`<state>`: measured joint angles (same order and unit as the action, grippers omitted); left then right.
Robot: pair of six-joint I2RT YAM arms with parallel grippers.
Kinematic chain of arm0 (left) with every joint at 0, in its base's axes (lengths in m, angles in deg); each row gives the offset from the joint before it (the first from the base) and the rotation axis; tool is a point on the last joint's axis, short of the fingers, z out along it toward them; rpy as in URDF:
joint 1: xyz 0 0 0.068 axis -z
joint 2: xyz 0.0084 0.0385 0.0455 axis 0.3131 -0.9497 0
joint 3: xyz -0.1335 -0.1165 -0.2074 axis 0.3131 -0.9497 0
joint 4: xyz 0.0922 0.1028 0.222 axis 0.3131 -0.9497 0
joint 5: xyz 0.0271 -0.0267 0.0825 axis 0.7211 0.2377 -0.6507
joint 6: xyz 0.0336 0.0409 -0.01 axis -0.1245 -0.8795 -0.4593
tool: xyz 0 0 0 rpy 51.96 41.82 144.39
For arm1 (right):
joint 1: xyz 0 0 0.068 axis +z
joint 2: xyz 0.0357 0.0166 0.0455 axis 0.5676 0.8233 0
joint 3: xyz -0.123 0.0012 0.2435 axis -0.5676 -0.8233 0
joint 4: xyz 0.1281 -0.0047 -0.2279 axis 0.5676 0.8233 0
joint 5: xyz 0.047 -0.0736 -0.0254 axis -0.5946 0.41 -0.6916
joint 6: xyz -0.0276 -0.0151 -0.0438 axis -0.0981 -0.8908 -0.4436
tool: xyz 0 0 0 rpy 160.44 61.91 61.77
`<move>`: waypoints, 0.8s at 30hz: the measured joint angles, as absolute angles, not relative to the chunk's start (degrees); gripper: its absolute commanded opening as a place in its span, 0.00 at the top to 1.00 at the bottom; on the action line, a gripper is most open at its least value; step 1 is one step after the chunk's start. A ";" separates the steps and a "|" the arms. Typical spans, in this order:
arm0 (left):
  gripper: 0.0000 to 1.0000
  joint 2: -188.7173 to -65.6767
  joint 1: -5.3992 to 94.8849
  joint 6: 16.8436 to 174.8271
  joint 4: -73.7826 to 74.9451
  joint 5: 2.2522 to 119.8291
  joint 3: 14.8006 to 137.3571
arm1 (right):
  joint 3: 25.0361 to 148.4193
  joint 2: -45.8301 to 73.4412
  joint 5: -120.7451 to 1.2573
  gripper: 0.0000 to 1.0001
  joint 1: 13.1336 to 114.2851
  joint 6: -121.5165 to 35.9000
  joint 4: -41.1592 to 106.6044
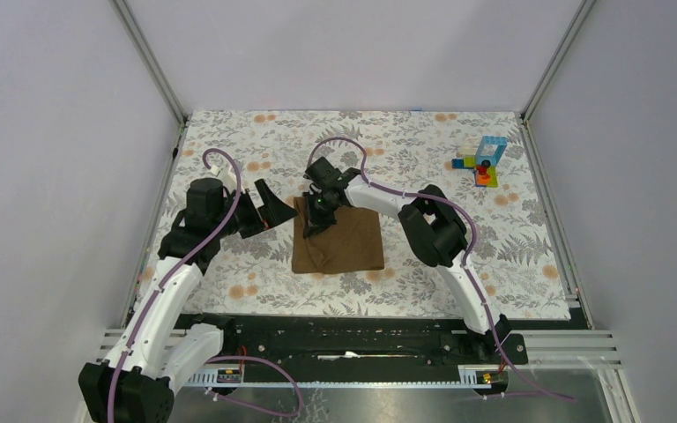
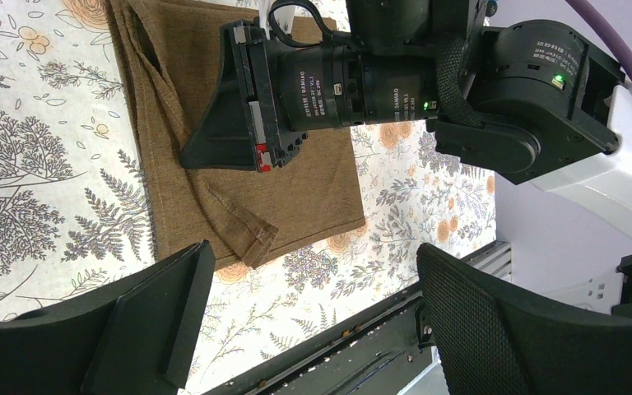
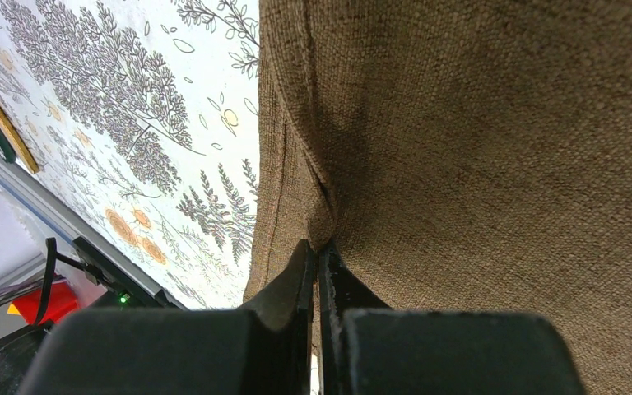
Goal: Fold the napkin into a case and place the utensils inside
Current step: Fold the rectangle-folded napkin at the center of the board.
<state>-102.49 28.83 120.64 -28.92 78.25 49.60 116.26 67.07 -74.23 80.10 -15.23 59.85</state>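
One brown napkin (image 1: 339, 242) lay folded into a rough rectangle mid-table on the floral cover (image 1: 405, 150). It was a plain matte weave, with hemmed layers stacked along its left edge and a loose corner flap at the near-left. Right gripper (image 3: 318, 251) was pinched shut on a raised fold at that left edge, the cloth creasing into its tips. Left gripper (image 1: 269, 210) hung wide apart, holding nothing, just left of the napkin; blocks (image 1: 483, 161) sat well apart at far right.

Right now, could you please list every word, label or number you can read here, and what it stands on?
None reads clearly.
White print on the right arm's wrist motors: too small and tilted to read.
The napkin and toy blocks show no text.
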 measured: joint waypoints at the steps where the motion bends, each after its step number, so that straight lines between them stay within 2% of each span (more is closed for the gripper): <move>1: 0.01 -102.49 28.83 120.64 -28.92 78.25 49.60 | 116.26 67.07 -74.23 1.00 80.10 -15.19 59.85; 19: 0.01 -101.61 28.83 120.64 -28.99 78.23 49.60 | 119.03 68.20 -74.30 1.00 80.10 -14.23 59.37; 21: 0.01 -101.61 28.83 120.64 -29.01 78.23 49.60 | 119.27 68.73 -74.41 0.93 80.10 -14.07 59.35; 24: 0.01 -101.61 28.83 120.59 -29.01 78.23 49.60 | 119.36 69.41 -74.93 0.71 80.10 -13.48 59.20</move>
<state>-101.61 28.83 120.59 -29.01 78.23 49.60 119.36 69.41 -74.93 80.10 -13.48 59.20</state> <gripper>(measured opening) 0.987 0.109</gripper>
